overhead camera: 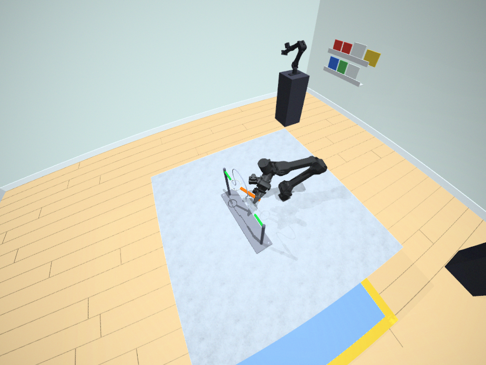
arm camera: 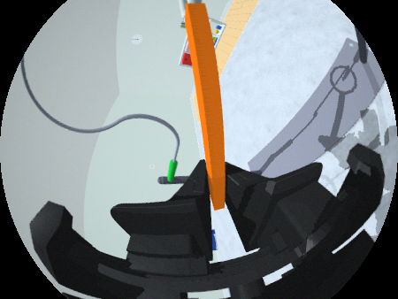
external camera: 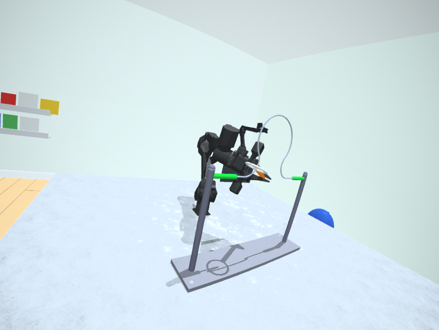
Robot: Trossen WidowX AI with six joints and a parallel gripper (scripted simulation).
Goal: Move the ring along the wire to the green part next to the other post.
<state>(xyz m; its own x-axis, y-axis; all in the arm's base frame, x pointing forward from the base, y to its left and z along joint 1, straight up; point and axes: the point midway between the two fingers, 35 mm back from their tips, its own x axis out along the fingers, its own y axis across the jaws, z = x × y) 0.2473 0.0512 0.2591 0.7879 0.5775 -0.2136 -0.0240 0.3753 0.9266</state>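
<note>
mat (overhead camera: 243,282): pale grey-white sheet spread on the plank floor; the base plate sits on it, with the arm's foot just beyond the plate.
arm (overhead camera: 298,173): black, jointed, reaching from its foot toward the base plate, wrist bent down over the plate's middle stretch.
base plate (external camera: 248,257): flat grey slab, the landmark here; one post rises from each end of it.
near post (external camera: 200,227): grey rod at the plate's nearer end in the exterior view, leaning slightly, topped by a green sleeve.
far post (external camera: 293,209): grey rod at the plate's other end, straight, leaning slightly, also topped by green.
wire (external camera: 284,142): thin grey line strung above the plate between the two posts, rising in a tall loop toward the far post.
near green part (external camera: 225,175): long green sleeve running from the near post's top toward the plate's middle.
far green part (external camera: 297,178): short green sleeve beside the far post's top.
gripper (external camera: 264,176): above the plate, between the posts and nearer the near post; clenched on the orange handle, fingertips pressed to either side of it.
handle (arm camera: 207,110): orange bar running straight out from the jaws, its lower end pinched between them.
ring (external camera: 252,166): white hoop on the handle's end, tilted nearly flat above the plate, just past the near green part's tip, around the wire; whether it touches the grey wire cannot be told.
</note>
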